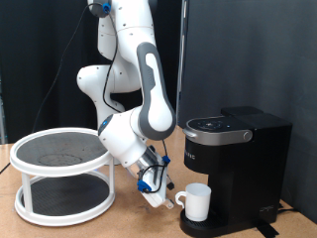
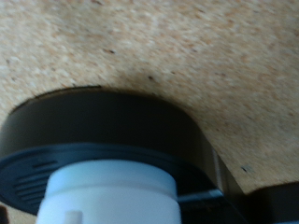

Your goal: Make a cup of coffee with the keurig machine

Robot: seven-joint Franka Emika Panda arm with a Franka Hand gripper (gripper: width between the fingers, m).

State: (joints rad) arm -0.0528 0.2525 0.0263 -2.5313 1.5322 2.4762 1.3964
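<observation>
The white mug (image 1: 197, 201) is set on the keurig machine (image 1: 235, 169) drip base; the gripper (image 1: 158, 194), just left, is seemingly released.

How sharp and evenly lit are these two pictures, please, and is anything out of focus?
The exterior view is evenly lit and fairly sharp: the gripper sits beside the cup on the keurig machine, its silver rim catching mild glare. The wrist view is soft: the cup is blurred and bright, the machine's round base dark, the tabletop grainy.
</observation>
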